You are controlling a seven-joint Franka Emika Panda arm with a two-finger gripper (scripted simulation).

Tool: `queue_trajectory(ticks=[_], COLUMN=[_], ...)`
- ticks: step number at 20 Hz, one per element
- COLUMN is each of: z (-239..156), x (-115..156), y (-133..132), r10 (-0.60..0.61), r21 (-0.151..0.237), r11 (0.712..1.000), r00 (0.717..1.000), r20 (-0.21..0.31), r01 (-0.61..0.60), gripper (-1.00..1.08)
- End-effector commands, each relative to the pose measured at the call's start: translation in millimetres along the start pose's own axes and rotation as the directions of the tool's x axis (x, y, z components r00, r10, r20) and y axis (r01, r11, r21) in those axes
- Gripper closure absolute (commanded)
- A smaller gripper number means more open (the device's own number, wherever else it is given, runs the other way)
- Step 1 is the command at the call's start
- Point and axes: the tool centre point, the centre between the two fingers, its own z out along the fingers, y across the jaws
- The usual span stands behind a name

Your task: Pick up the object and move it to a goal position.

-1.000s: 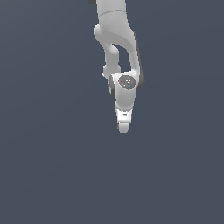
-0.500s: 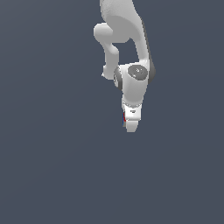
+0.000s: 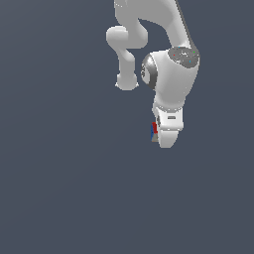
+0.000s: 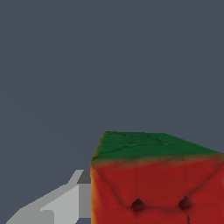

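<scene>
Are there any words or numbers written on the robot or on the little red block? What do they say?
None: no words, numbers or signs can be read in either view.
Block: red, green and blue colour with two dark dents, no letters.
Gripper: plain white; a small dark mark on its housing is too small to read.
Background: plain grey, nothing written.

The exterior view looks from well off at the lower part of my arm against the plain grey surface, while my wrist view sits very near the red object, the one thing both views share.
</scene>
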Motion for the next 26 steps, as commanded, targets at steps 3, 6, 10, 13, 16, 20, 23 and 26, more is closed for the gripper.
queue_trajectory(ticks=[3, 6, 10, 13, 16, 20, 23, 26], z=[-37.5, -58.2, -80.7, -92.9, -101.8, -109.6, -112.6, -113.6], x=[16.7, 26.1, 36.6, 42.3, 46.6, 50.2, 51.9, 52.4], y=[17.1, 27.4, 38.9, 45.4, 50.4, 54.9, 56.8, 57.4], r10=[0.001, 0.002, 0.002, 0.003, 0.003, 0.003, 0.003, 0.003], r21=[-0.001, -0.001, -0.001, -0.001, -0.001, -0.001, -0.001, -0.001], r11=[1.0, 1.0, 1.0, 1.0, 1.0, 1.0, 1.0, 1.0], r00=[1.0, 1.0, 1.0, 1.0, 1.0, 1.0, 1.0, 1.0], r20=[0.0, 0.001, 0.001, 0.002, 0.002, 0.002, 0.003, 0.003], r01=[-0.001, -0.002, -0.002, -0.003, -0.003, -0.003, -0.003, -0.003], gripper=[1.08, 1.08, 1.08, 1.08, 1.08, 1.08, 1.08, 1.08])
